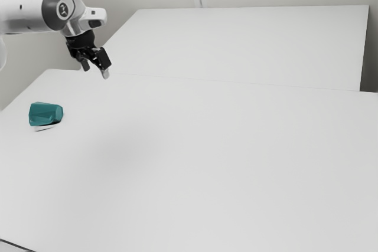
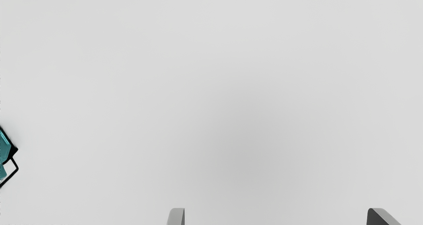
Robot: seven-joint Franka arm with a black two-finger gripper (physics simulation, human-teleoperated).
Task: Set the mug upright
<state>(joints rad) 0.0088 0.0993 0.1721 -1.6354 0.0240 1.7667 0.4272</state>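
The teal mug (image 1: pixel 45 114) lies on its side on the white table, toward the exterior view's left. Part of the mug (image 2: pixel 4 149) also appears at the wrist view's edge, cut off by the frame. My gripper (image 1: pixel 96 69) hangs above the table, apart from the mug and further toward the exterior view's right. In the wrist view the gripper (image 2: pixel 276 216) is open, its two fingertips wide apart with only bare table between them.
The white table (image 1: pixel 207 163) stretches across the exterior view. Behind it, a second white surface (image 1: pixel 248 45) lies along the wall. A thin dark line crosses the exterior view's lower left corner.
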